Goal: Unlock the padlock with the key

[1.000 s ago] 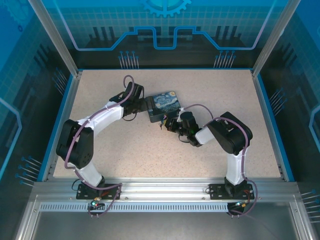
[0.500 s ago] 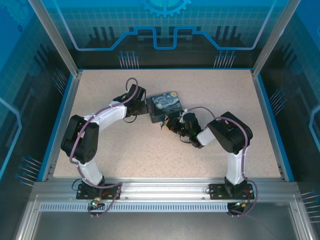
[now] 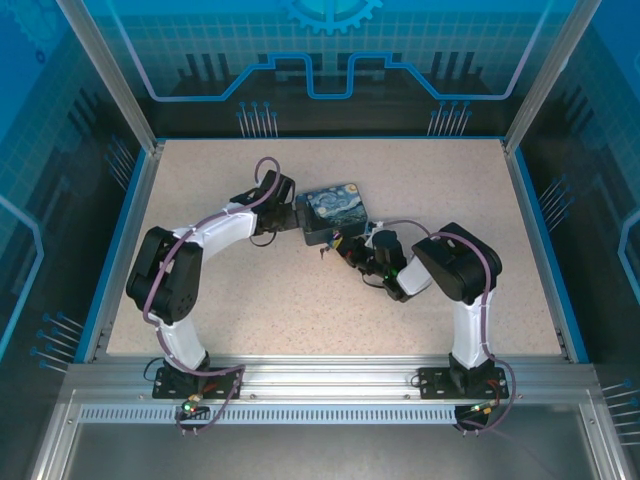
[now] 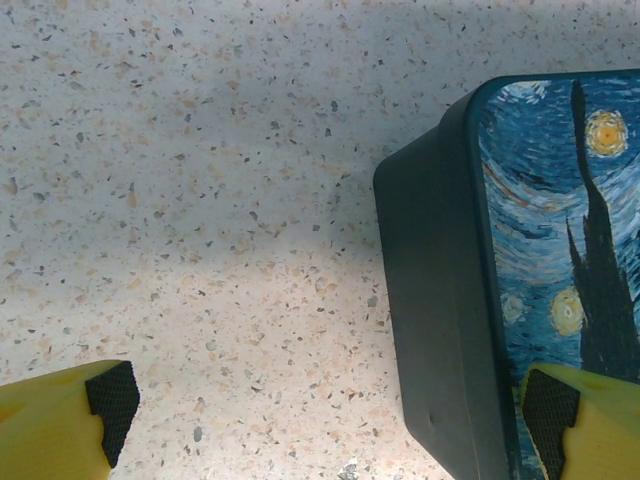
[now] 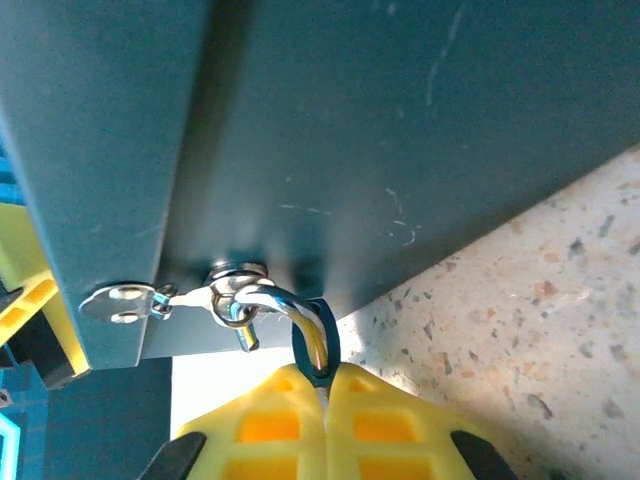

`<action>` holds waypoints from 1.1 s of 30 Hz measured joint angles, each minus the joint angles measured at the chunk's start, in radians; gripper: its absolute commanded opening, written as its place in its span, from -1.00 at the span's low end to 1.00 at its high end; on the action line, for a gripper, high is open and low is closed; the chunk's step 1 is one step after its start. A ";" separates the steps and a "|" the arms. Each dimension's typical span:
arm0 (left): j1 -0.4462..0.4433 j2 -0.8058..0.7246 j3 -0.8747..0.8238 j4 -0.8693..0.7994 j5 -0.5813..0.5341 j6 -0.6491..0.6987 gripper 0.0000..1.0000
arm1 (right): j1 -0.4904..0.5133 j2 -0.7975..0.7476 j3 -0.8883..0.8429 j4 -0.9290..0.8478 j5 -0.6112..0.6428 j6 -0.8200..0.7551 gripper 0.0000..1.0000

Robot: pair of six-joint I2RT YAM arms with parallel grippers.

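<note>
Speckled desk (image 3: 250, 300) inside blue-panelled enclosure. Noted swirl-printed blue box (image 3: 335, 208) near centre, between both arms. Left gripper (image 4: 330, 402) spread wide at box's end, one pad over printed lid, other over bare desk; contact unclear. Right gripper (image 5: 325, 385) pressed together against box's dark wall, pinching thin dark key (image 5: 318, 345) at silver loop (image 5: 268, 298) hung from hasp (image 5: 122, 300).

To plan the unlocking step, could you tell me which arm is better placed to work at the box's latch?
Right, probably. The right claw is shut on a curved metal piece at the latch of the box. The left claw is open, straddling the box's edge on another side.
</note>
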 measured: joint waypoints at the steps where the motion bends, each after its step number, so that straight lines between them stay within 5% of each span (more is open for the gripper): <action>1: -0.001 0.000 0.000 0.001 0.000 0.000 0.98 | -0.001 0.001 -0.001 0.004 0.000 0.008 -1.00; 22: -0.014 0.017 0.000 0.043 0.002 -0.001 0.98 | -0.031 0.016 -0.002 0.054 0.035 0.151 -1.00; 33: -0.019 0.021 0.000 0.055 0.015 -0.001 0.98 | -0.073 -0.066 0.014 -0.113 0.045 0.095 -1.00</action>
